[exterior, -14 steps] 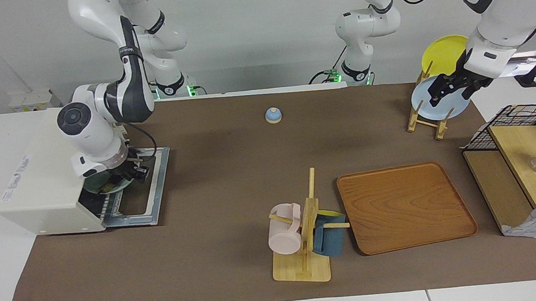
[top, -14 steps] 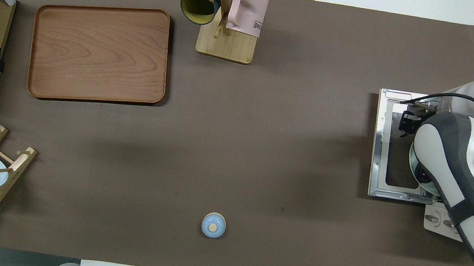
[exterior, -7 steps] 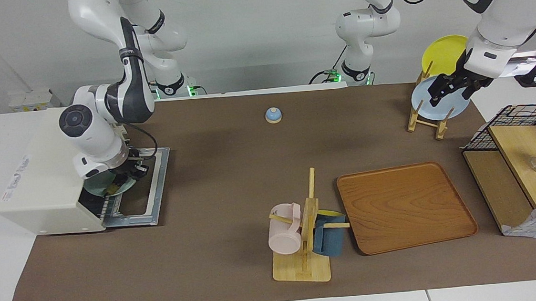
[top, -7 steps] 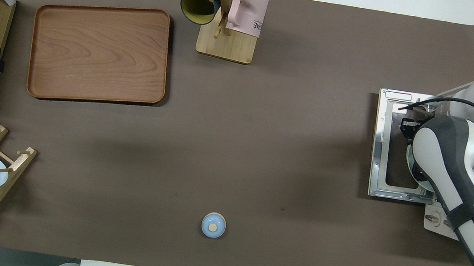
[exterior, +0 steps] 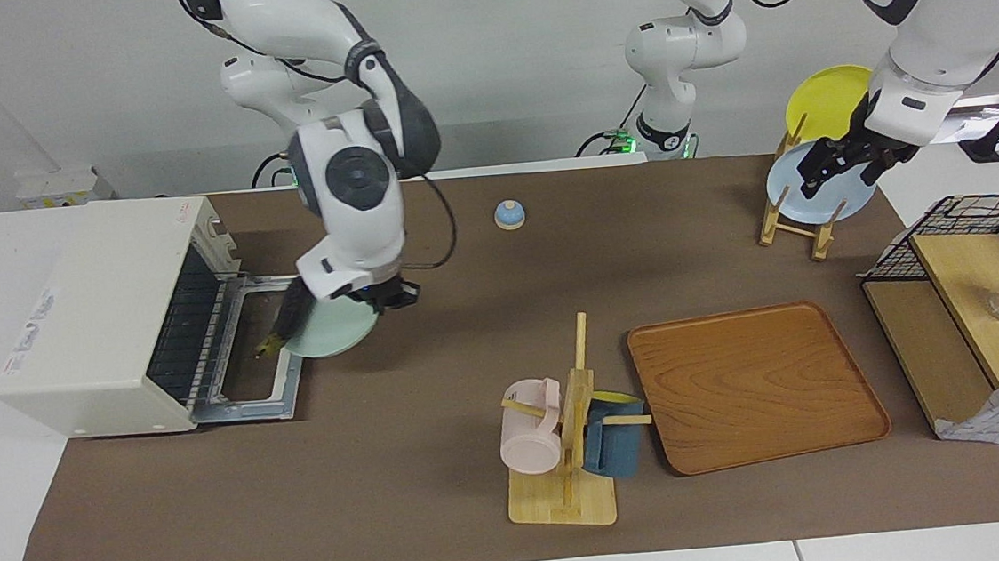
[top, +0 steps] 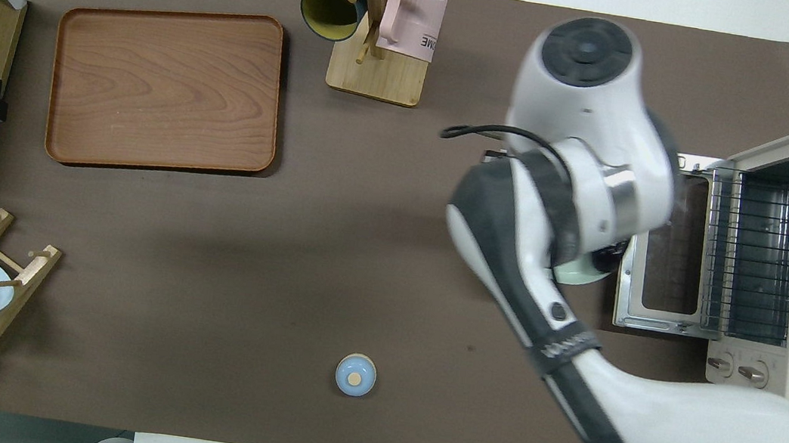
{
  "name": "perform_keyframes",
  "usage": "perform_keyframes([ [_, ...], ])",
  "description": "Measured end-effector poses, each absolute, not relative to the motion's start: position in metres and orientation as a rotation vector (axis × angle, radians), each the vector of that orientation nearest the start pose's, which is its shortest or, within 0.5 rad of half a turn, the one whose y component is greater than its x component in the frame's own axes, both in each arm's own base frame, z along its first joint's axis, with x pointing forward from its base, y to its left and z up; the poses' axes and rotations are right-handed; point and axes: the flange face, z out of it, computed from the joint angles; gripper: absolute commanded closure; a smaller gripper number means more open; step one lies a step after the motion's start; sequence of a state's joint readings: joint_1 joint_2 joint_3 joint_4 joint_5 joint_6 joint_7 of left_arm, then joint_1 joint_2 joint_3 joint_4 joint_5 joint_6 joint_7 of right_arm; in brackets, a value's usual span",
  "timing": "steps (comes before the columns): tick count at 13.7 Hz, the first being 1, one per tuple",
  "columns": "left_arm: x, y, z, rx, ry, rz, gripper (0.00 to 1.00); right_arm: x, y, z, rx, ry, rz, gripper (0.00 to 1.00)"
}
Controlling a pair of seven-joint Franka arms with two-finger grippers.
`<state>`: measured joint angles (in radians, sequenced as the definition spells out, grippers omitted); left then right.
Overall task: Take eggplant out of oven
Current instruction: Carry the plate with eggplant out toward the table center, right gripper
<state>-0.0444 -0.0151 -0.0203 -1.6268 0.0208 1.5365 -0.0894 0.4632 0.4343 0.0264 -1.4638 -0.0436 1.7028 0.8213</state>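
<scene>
Above the oven [exterior: 101, 321] door, right pincer [exterior: 376, 301] pinching pale green plate [exterior: 330, 331], eggplant [exterior: 276, 334] seen plainly only facing, left pincer [exterior: 843, 166] open

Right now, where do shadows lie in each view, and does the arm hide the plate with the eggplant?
Facing view: soft shadow on the brown cloth under the right gripper; its pale green plate and the eggplant show plainly, by the oven door. Overhead view: the right arm hides part of the eggplant; its dark end and part of the plate show.
</scene>
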Motion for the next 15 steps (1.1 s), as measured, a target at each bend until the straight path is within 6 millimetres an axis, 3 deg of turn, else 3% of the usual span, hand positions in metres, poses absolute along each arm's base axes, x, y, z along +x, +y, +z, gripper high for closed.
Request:
perform_keyframes([
  [2, 0.542, -0.033, 0.599, -3.111, -0.042, 0.131, 0.0, 0.588, 0.4, 0.39, -3.188, 0.655, 0.186, 1.0],
  [3, 0.54, -0.032, 0.596, -3.109, -0.043, 0.143, 0.0, 0.584, 0.438, 0.37, -3.177, 0.699, 0.169, 1.0],
  [5, 0.537, -0.03, 0.591, -3.107, -0.054, 0.161, 0.0, 0.575, 0.488, 0.334, -3.14, 0.741, 0.132, 0.99],
  [6, 0.535, -0.026, 0.59, -3.107, -0.065, 0.166, 0.0, 0.57, 0.507, 0.321, -3.106, 0.772, 0.107, 0.89],
  [9, 0.53, -0.021, 0.586, -3.105, -0.08, 0.183, 0.0, 0.55, 0.549, 0.302, -2.996, 0.882, 0.052, 0.56],
  [12, 0.526, -0.023, 0.566, -3.11, -0.114, 0.1, 0.0, 0.545, 0.57, 0.314, -2.888, 0.894, -0.01, 0.48],
  [14, 0.519, -0.032, 0.537, -3.108, -0.216, 0.043, 0.0, 0.547, 0.579, 0.331, -2.795, 0.941, -0.053, 0.49],
  [15, 0.515, -0.047, 0.519, -3.104, -0.29, 0.03, 0.0, 0.548, 0.576, 0.342, -2.805, 0.952, -0.061, 0.49],
])
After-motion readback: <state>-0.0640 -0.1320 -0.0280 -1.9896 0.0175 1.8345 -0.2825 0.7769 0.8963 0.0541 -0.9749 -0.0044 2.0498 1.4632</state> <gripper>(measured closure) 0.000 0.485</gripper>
